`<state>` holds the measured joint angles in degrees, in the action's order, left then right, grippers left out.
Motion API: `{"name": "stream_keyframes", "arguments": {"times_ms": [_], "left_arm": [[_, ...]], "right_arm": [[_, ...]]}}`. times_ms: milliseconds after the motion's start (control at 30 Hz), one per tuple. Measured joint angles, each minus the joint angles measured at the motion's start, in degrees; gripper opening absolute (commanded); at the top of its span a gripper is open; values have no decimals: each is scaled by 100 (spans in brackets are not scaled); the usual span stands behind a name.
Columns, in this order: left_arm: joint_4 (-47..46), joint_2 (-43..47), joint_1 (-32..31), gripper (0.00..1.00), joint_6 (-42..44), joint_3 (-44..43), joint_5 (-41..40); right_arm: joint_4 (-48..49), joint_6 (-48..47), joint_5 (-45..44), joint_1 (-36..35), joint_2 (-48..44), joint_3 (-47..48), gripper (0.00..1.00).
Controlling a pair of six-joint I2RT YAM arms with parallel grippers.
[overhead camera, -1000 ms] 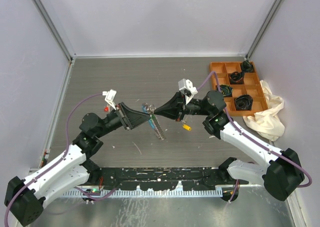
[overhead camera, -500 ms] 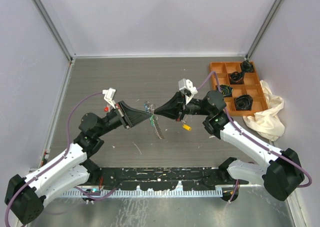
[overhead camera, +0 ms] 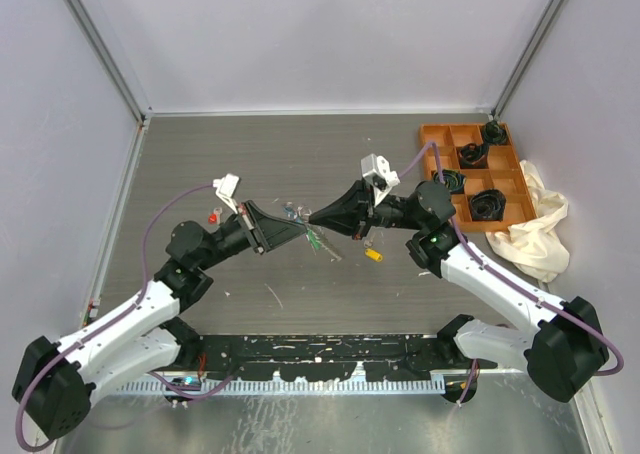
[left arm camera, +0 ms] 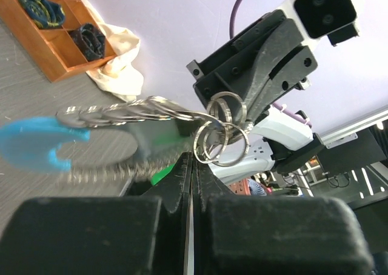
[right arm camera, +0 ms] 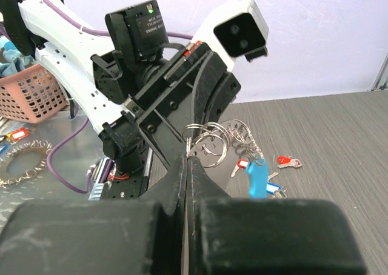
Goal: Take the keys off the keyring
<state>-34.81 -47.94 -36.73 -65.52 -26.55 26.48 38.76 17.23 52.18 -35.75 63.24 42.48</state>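
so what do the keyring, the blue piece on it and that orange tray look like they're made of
Keyring: thin, shiny silver loops with bright glints, almost surely metal wire.
Blue piece: opaque, smooth, evenly light blue, probably plastic, though it is blurred here.
Tray: matte orange-brown with thin flat dividers. It could be wood or printed plastic; the look leaves it open.

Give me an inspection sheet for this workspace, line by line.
Surface: dark grey wood-grain table, white flecks near the front.
Job's things: keyring held in the air between both grippers, with its light-blue piece; two red keys lie loose on the table.
Clutter: yellow item; orange tray holding black bundles; cream cloth beside it.
Grippers: left gripper and right gripper, jaws shut on the keyring's rings.
Cables: purple cable along each arm.
Surroundings: pale walls; a pink basket and equipment beyond the table.
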Motion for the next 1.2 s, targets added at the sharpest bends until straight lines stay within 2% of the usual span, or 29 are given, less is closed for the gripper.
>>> {"name": "stream_keyframes", "arguments": {"times_ms": [233, 400, 600, 800, 900, 1000, 1067, 1200], "left_arm": [[-492, -601, 0, 0, -271, 9, 122], [-363, -341, 7, 0, -160, 52, 98], [404, 348, 208, 0, 278, 240, -83], [2393, 717, 625, 0, 938, 284, -688], [3268, 820, 949, 0, 1274, 280, -1141], [3674, 664, 1609, 0, 1526, 280, -1416], [3659, 391, 2059, 0, 1545, 280, -1425], [3174, -894, 3049, 0, 1335, 229, -1154]], "right_arm": [[138, 33, -26, 13, -11, 0, 1], [153, 28, -72, 44, -116, 0, 1], [-79, -140, -168, 214, -214, 0, 1], [-994, -765, -291, 363, -214, 17, 1], [-1720, -1211, -404, 407, -212, 129, 1], [-2507, -1738, -566, 442, -197, 387, 1], [-3067, -2100, -693, 455, -149, 643, 1], [-4072, -2761, -898, 490, 24, 1202, 1]]}}
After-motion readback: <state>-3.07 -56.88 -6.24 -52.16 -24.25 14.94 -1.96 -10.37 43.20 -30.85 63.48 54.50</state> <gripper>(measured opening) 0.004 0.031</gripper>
